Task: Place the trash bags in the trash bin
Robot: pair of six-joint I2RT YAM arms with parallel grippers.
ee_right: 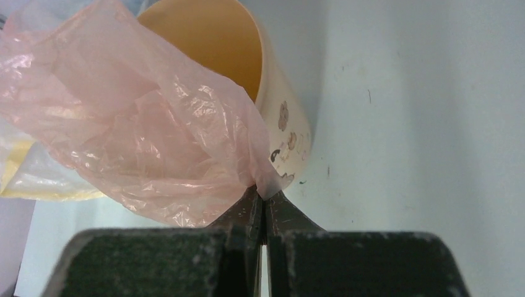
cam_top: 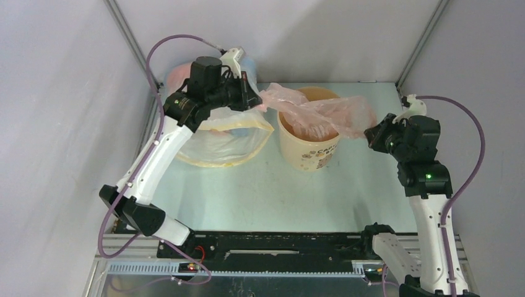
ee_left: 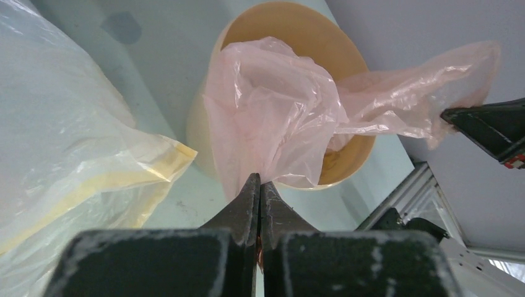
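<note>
A crinkly pale-pink trash bag [cam_top: 316,108] is stretched across the mouth of the tan trash bin [cam_top: 306,151], part of it sagging inside. My left gripper [cam_top: 259,99] is shut on the bag's left end, just left of the bin's rim. My right gripper [cam_top: 370,133] is shut on the bag's right end, to the right of the bin. In the left wrist view the pink bag [ee_left: 278,117] rises from my shut left gripper [ee_left: 260,182] over the bin [ee_left: 347,62]. In the right wrist view my right gripper [ee_right: 265,195] pinches a corner of the bag [ee_right: 142,136] beside the bin [ee_right: 285,124].
A big clear whitish sack with a yellow hem [cam_top: 226,139] lies left of the bin, under my left arm, and shows too as the sack [ee_left: 68,148] in the left wrist view. Grey walls close in the table on three sides.
</note>
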